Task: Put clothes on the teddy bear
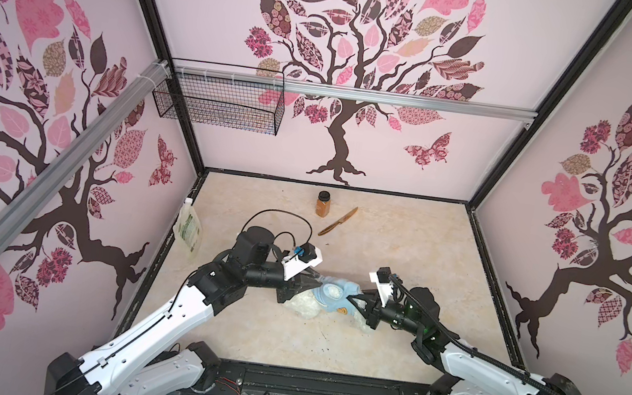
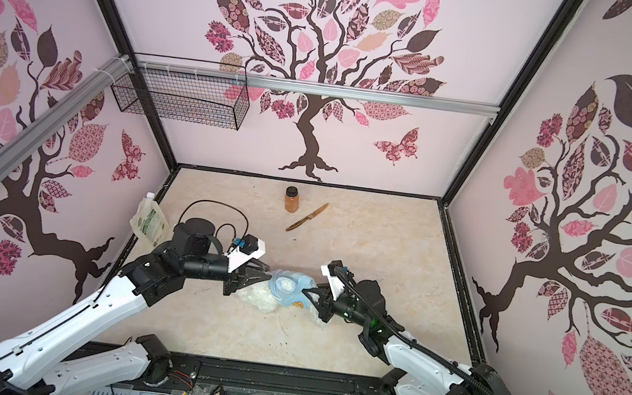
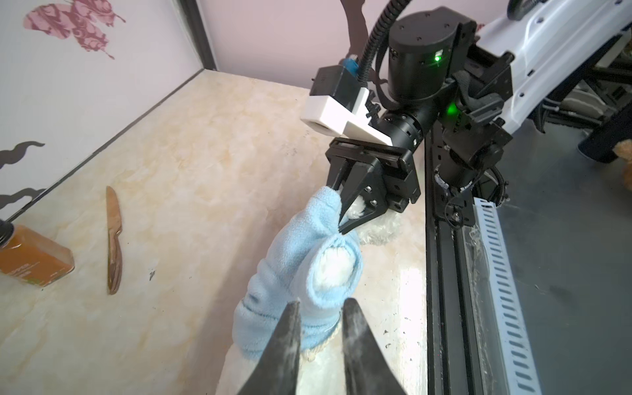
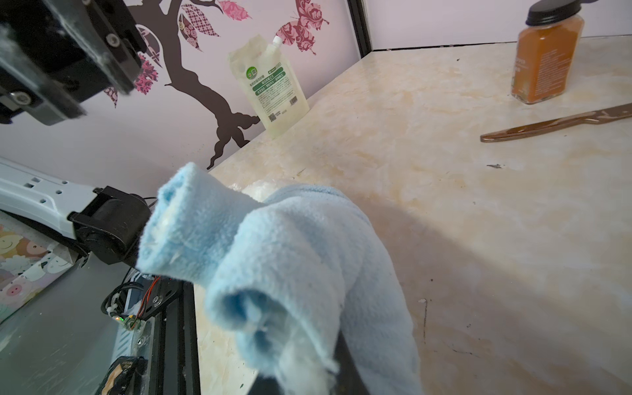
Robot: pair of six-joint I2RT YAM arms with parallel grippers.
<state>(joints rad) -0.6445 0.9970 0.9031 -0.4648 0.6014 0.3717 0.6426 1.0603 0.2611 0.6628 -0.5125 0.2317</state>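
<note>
a booth with pale pink walls [image 1: 215,4] printed with dark tree decals [image 1: 340,134] encloses a marbled beige tabletop [image 1: 402,261]. in both top views, reading the table as a clock face, the teddy bear [image 1: 303,309] lies on the surface between centre and 6 o'clock. its white fur spreads out from under a light blue shirt [image 1: 328,304] bunched over it. in the left wrist view the fur also shows through one round opening of the shirt. in the right wrist view a sleeve [image 4: 181,219] sticks out, open-ended.

the left gripper [image 3: 322,302] reaches in from the bear's 9 o'clock. its jaws stand a little apart with the tips at the shirt's hem and cloth visible in the gap; whether they touch the cloth cannot be told. the right gripper [image 3: 342,227] comes in from the bear's 3 o'clock, its tips pressed together on a fold of the shirt's edge and holding it up in a peak.

a spice jar [image 1: 321,204] with a black cap stands upright near 12 o'clock. a wooden knife [image 1: 338,221] lies flat near it, at the jar's 4 o'clock, not touching. a pale spouted pouch [image 1: 188,227] leans on the wall at 9 o'clock. a black wire basket [image 1: 219,97] hangs from a metal rail [image 1: 403,99] toward 10 o'clock, above the table.
</note>
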